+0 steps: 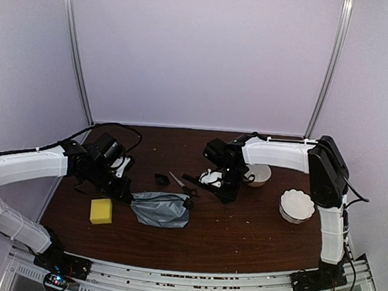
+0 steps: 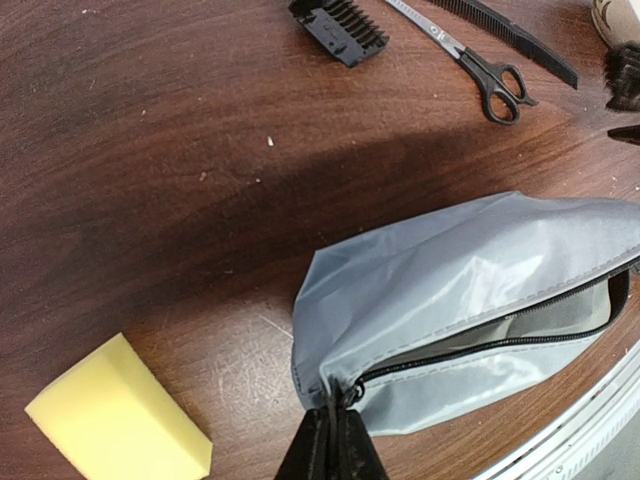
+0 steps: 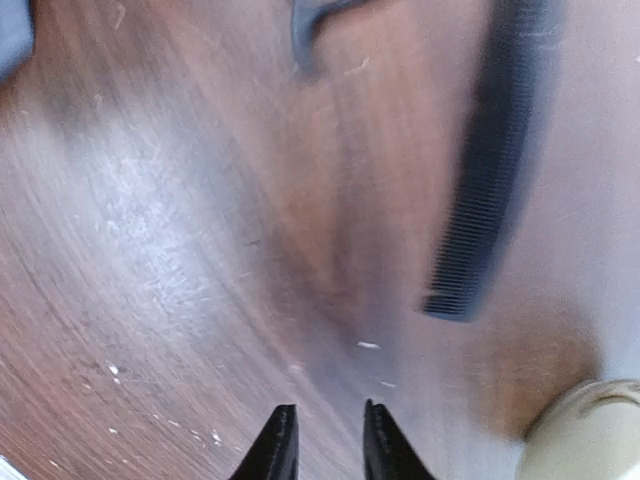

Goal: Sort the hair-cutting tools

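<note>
My left gripper [image 2: 335,425] is shut on the zipper end of the grey zip pouch [image 2: 470,290], which lies partly unzipped on the table. Beyond the pouch lie a black attachment [image 2: 338,28], black-handled scissors [image 2: 470,60] and a slim black comb [image 2: 520,35]. A white bowl's rim shows at the frame's corner. My right gripper [image 3: 325,440] hovers just above bare wood, slightly open with nothing between its fingers. The comb [image 3: 490,170] lies ahead of it to the right, blurred. From above, the right gripper [image 1: 227,191] is beside the comb.
A yellow sponge [image 1: 101,211] sits left of the pouch [image 1: 161,208]. Two white bowls [image 1: 258,175] [image 1: 296,206] stand at the right. A pale rounded rim [image 3: 590,435] shows at the right wrist view's lower corner. The table's front edge runs in front of the pouch.
</note>
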`<state>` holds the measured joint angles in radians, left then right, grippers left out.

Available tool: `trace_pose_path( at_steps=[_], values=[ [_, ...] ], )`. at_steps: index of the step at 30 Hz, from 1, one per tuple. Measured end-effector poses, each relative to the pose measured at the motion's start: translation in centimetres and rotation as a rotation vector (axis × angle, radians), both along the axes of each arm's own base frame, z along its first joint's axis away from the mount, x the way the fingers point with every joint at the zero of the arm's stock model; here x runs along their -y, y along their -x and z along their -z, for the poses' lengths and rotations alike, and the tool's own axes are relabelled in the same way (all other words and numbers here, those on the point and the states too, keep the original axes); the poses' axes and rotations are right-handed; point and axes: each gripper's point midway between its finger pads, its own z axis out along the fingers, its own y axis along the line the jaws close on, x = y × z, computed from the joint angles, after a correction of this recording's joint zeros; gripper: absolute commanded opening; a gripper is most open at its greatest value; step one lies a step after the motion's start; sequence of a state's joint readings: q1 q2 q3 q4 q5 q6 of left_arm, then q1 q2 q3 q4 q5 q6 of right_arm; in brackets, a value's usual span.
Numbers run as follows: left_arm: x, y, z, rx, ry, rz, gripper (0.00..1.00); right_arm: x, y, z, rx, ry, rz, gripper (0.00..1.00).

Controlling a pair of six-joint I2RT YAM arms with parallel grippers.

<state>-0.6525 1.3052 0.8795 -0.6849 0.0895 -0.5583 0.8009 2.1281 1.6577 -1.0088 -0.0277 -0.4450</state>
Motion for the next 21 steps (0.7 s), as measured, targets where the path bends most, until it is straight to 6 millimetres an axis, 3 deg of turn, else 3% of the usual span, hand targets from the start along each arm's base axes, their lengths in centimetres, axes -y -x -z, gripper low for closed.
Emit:
trace_pose_path(
  at_steps=[3,8,11,14,16,21],
  values=[
    [0.0,0.0,-0.1,0.001,-0.002,0.003,0.07,-1.5,-1.0,-2.0,0.028,-0.083,0.015,0.35],
    [0.1,-0.1,-0.5,0.006,0.0,0.005,0.07,-6.9,-3.8,-6.6,0.101,-0.258,0.015,0.44],
    [0.0,0.0,-0.5,0.004,-0.001,0.006,0.07,-9.7,-5.2,-7.9,0.135,-0.321,0.01,0.49],
    [-0.1,0.0,-0.6,0.006,-0.001,0.006,0.07,-11.5,-5.9,-6.9,0.133,-0.332,0.014,0.53],
    [0.0,0.0,-0.7,0.007,0.0,0.006,0.07,-12.1,-5.9,-5.2,0.115,-0.313,0.016,0.54],
    [0.0,0.0,-0.7,0.008,0.0,0.007,0.07,-11.9,-5.0,-0.9,0.066,-0.219,0.01,0.54]
  ],
)
